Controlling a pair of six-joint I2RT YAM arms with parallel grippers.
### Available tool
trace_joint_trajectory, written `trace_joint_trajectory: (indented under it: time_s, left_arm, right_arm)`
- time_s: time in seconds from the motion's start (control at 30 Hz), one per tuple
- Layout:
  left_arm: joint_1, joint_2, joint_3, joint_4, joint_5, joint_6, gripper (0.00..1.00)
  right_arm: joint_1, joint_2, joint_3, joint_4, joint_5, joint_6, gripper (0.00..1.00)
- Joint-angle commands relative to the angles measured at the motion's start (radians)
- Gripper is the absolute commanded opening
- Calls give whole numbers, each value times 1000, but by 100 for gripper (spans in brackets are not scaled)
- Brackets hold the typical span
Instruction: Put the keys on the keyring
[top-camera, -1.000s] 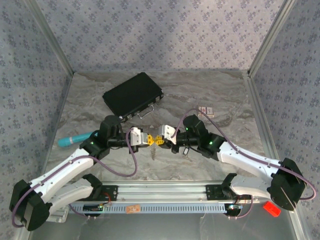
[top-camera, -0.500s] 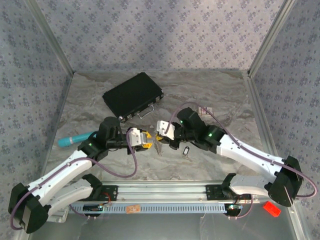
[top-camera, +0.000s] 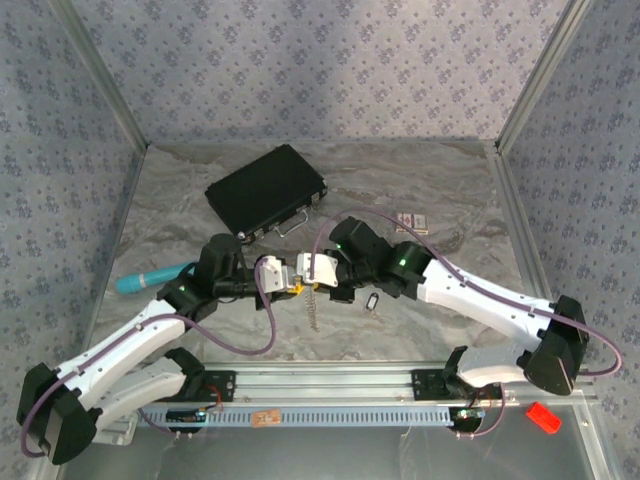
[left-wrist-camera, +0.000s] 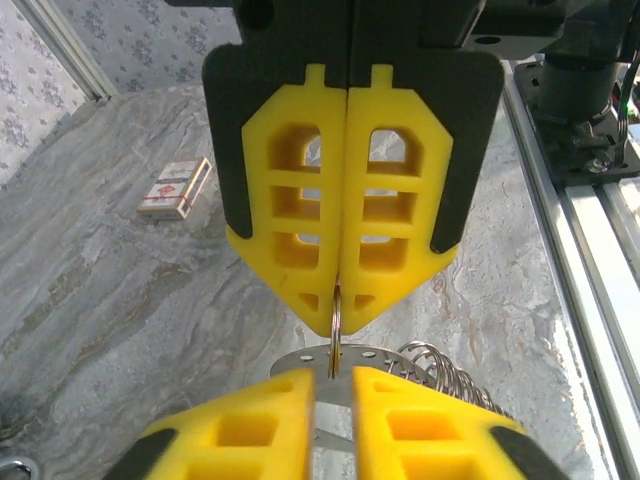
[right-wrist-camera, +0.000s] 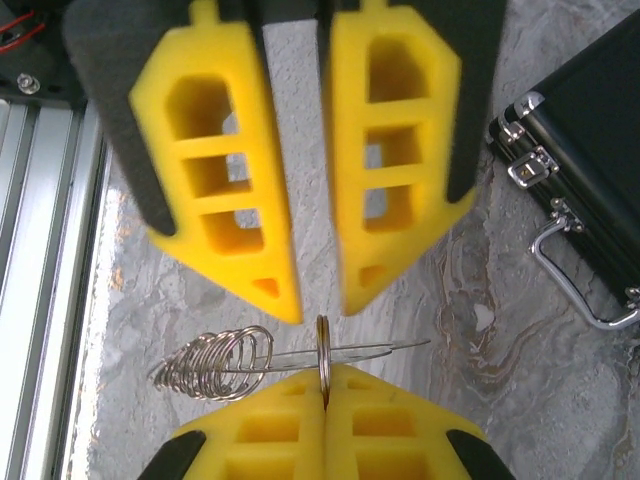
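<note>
We see the right gripper (right-wrist-camera: 324, 388) with its yellow foam pads pressed together on a thin silver metal keyring (right-wrist-camera: 322, 352), which stands on edge out of the pad tips. The left gripper (left-wrist-camera: 332, 388) faces it tip to tip above the grey marbled tabletop (top-camera: 440, 180). Its jaws stand a narrow gap apart. The ring's edge reaches into that gap, and we cannot tell whether the pads touch it. A flat silver metal blade (right-wrist-camera: 380, 349) crosses the ring, and a coiled string of silver wire rings (right-wrist-camera: 215, 365) trails off beside it. A small dark fob (top-camera: 372, 303) lies on the table just beside the right arm. A black hard case (top-camera: 267, 190) sits farther back.
</note>
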Motion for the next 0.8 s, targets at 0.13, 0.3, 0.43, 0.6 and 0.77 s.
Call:
trace_joint_trajectory:
  time_s: [0.13,0.3,0.43,0.6,0.77]
  left_arm:
    - [-14,12,-7,43,32,-18,8]
    - [-14,13,-28,71,37,-43,14]
    - [-13,15,-40,91,34,-57,13]
    - [-13,23,-40,94,34,-63,10]
    - [-13,26,-43,92,34,-63,1]
  right_arm:
    - [27,11,42,18,-13,-10,0]
    - [19,-15,7,79,-45,18,0]
    - [9,-29,-14,107,-77,32,0]
    - [6,-34,-20,116,-94,39,0]
    - [-5,-65,-52,153,-117,56,0]
